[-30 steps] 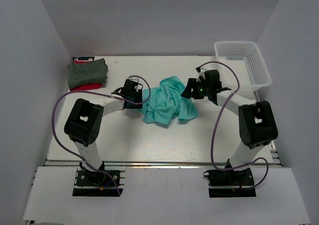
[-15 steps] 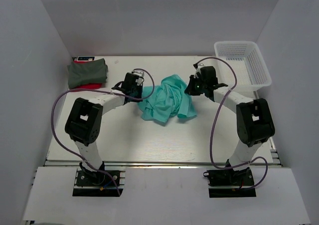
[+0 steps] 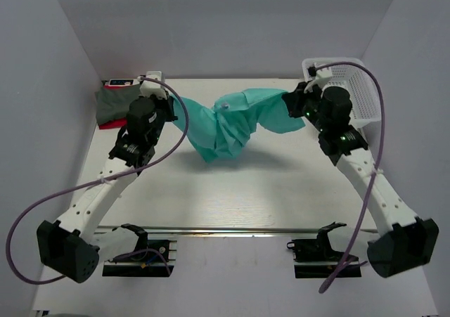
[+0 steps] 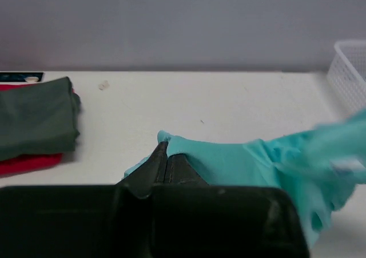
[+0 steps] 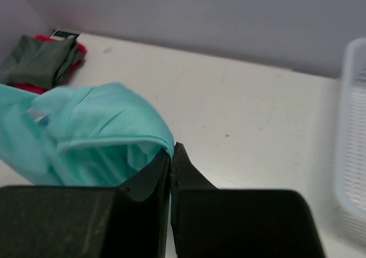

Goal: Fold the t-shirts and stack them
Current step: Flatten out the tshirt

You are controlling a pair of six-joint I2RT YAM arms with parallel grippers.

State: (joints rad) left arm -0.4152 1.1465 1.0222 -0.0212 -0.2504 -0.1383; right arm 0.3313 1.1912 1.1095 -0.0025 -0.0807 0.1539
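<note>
The teal t-shirt [image 3: 232, 124] hangs stretched between both grippers above the table, its middle sagging in crumpled folds. At its left end my left gripper [image 3: 171, 110] is shut on an edge of the cloth; in the left wrist view the fingertips [image 4: 166, 149] pinch the teal t-shirt [image 4: 240, 161]. Over by the basket my right gripper [image 3: 290, 105] is shut on the other end, and the right wrist view shows its tips [image 5: 171, 149] pinching a teal fold [image 5: 97, 120]. A folded dark grey-green t-shirt [image 3: 116, 100] lies on a red one [image 3: 112, 124] at the back left.
A white mesh basket [image 3: 351, 85] stands at the back right corner, just behind my right gripper. The grey-green and red stack [image 4: 37, 118] lies left of my left gripper. White walls enclose the table on three sides.
Both grippers have gone from open to shut on the teal t-shirt. Both arms have lifted and spread apart, so the crumpled shirt now hangs stretched above the table.
</note>
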